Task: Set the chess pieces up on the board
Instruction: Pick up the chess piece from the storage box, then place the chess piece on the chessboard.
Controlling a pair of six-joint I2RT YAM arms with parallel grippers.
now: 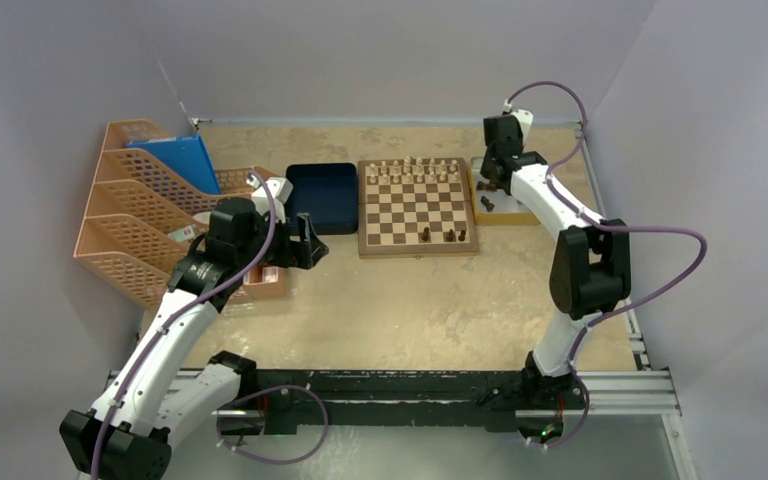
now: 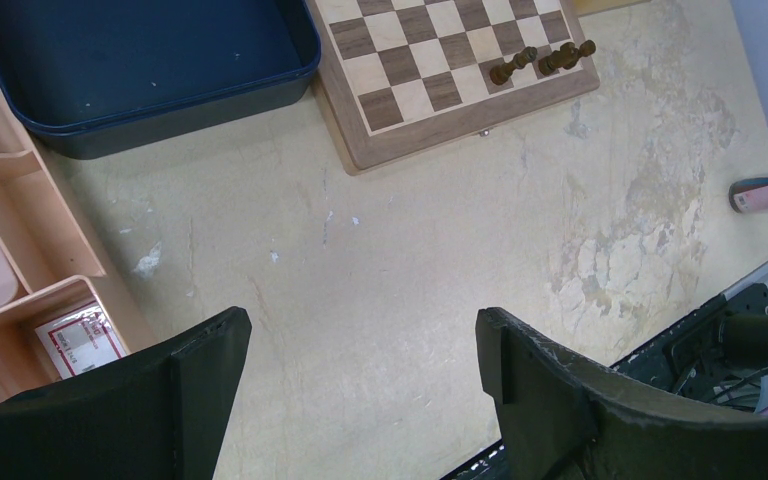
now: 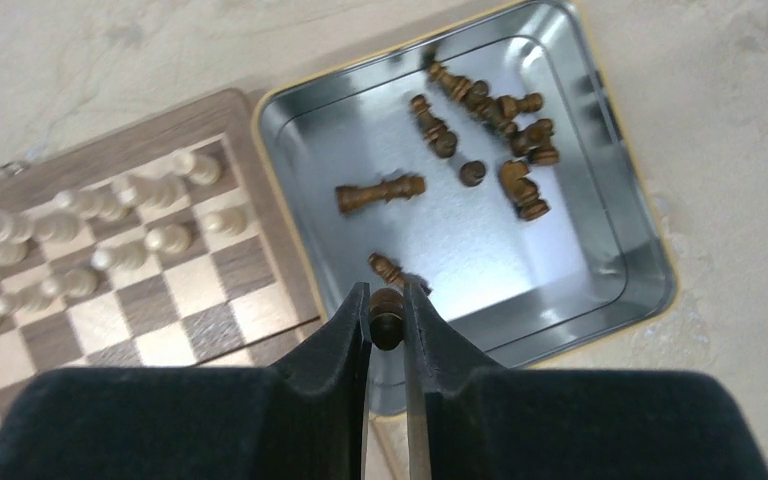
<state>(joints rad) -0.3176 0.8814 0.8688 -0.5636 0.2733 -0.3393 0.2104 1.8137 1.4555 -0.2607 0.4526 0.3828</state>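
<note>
The board (image 1: 418, 249) lies mid-table with light pieces (image 1: 412, 170) filling its far rows and three dark chess pieces (image 1: 449, 236) standing on its near row. My right gripper (image 3: 387, 295) hangs over the near corner of the silver tray (image 3: 520, 250), shut on one small dark piece (image 3: 387, 322). Several more dark pieces (image 3: 480, 110) lie tipped over in that tray. The board's border (image 3: 110, 155) and light pieces (image 3: 165, 238) show to the left. My left gripper (image 2: 360, 330) hovers open over bare tabletop, well short of the board (image 2: 380, 150) and its dark pieces (image 2: 513, 68).
A dark blue tray (image 1: 322, 196) touches the board's left side. Orange file racks (image 1: 140, 215) and a plastic organiser (image 2: 20, 250) stand at the left. A metal rail (image 1: 610, 385) runs along the near edge. The right arm (image 1: 585, 265) arches over the table's right side.
</note>
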